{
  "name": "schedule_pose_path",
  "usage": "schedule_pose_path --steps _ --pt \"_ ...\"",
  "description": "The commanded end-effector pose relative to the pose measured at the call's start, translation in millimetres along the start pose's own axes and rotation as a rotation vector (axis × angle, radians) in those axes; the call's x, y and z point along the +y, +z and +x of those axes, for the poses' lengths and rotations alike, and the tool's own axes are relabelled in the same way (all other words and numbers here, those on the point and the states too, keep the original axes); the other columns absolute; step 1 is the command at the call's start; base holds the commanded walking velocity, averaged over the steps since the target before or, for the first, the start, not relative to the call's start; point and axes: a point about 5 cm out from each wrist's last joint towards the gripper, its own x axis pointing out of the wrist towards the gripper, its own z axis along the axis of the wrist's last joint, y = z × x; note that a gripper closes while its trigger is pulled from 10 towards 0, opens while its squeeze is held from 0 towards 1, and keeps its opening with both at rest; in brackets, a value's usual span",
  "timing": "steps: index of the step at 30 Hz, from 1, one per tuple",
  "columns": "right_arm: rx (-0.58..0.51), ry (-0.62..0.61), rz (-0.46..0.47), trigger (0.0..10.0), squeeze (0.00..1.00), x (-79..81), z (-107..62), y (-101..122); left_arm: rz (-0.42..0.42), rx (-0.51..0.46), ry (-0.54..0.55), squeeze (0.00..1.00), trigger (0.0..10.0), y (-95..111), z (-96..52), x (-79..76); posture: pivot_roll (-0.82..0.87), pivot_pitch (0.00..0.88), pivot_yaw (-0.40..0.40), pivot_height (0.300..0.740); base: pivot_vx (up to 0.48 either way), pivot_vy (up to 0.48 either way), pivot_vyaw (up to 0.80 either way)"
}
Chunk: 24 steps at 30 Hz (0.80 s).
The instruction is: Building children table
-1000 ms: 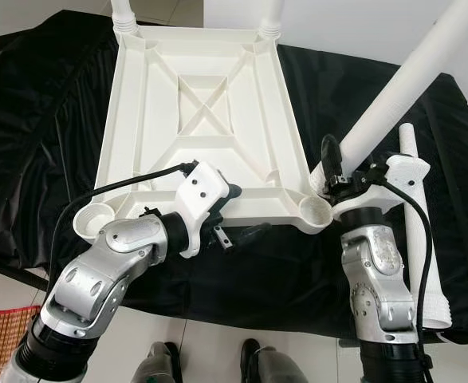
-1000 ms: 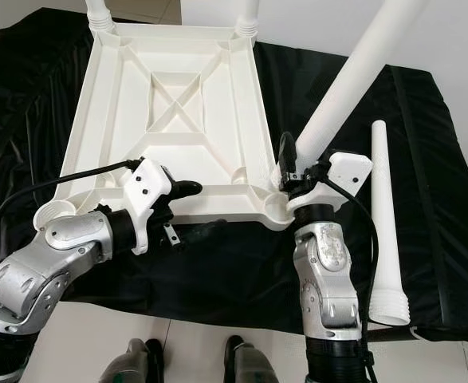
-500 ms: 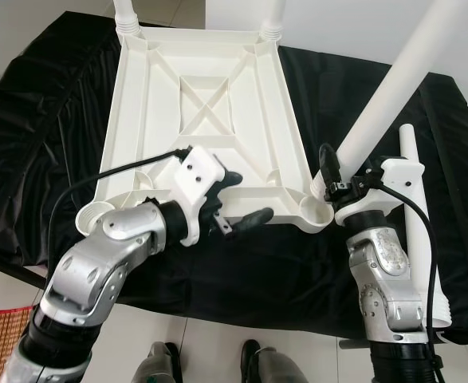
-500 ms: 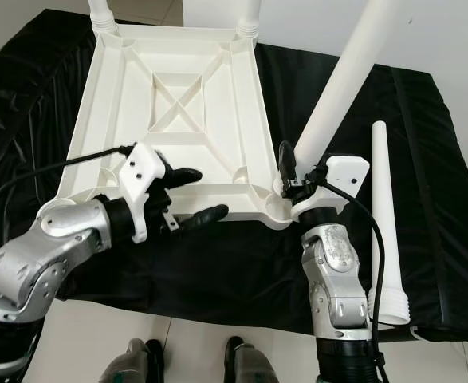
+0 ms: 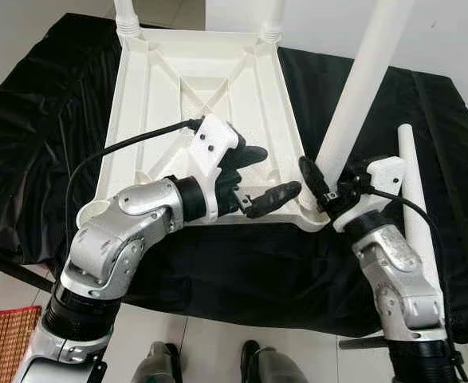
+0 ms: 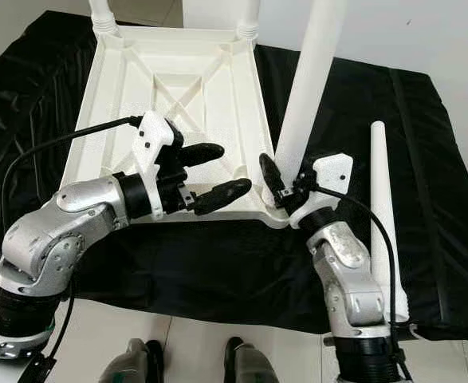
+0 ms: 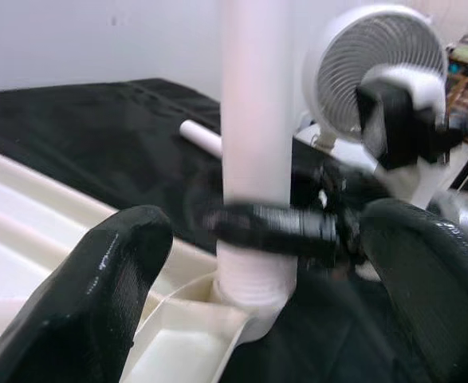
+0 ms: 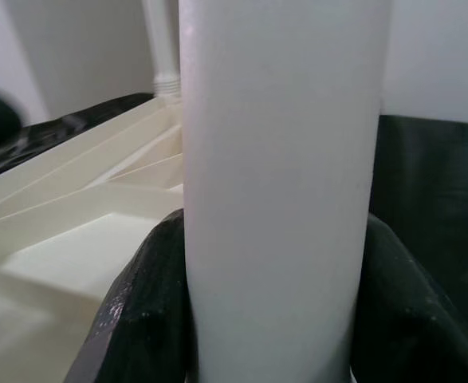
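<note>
Tabletop [image 5: 210,88] upside-down, black cloth [image 5: 42,120].

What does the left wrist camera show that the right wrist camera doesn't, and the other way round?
Left wrist view: a fan in the background, a spare leg lying on the black cloth, and the right claw clamped round the upright leg just above its socket. Right wrist view: that leg close up between the claw's fingers, plus a far leg standing at a corner of the upturned tabletop. Shared: the upright leg, the tabletop's underside and the black cloth.
</note>
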Motion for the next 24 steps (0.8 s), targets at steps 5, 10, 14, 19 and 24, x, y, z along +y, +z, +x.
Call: schedule_pose_path --steps 5,10,14,19,24 --pt "0.022 0.129 0.011 10.0 0.0 6.0 -2.3 2.1 -0.019 -0.015 -0.08 0.0 10.0 4.4 6.2 -0.8 0.07 0.21 -0.048 0.74 0.0 0.0 0.0" --pt "0.037 0.206 0.007 10.0 0.0 7.8 -1.8 2.8 -0.004 -0.024 -0.111 0.0 10.0 9.3 12.7 -0.1 0.08 0.197 -0.055 0.74 0.0 0.0 0.0" --pt "0.043 0.288 0.001 10.0 0.0 12.1 -0.3 4.9 0.019 -0.016 -0.132 0.0 10.0 11.0 25.0 0.5 0.09 0.183 -0.063 0.74 0.0 0.0 0.0" --pt "0.054 0.329 -0.011 10.0 0.0 14.2 -0.5 5.2 0.003 -0.027 -0.137 0.0 10.0 14.6 31.6 2.2 0.08 0.166 -0.065 0.74 0.0 0.0 0.0" --pt "0.063 0.37 -0.016 10.0 0.0 15.1 -1.0 6.3 -0.02 -0.033 -0.146 0.0 10.0 17.5 39.1 4.3 0.08 0.16 -0.062 0.74 0.0 0.0 0.0"
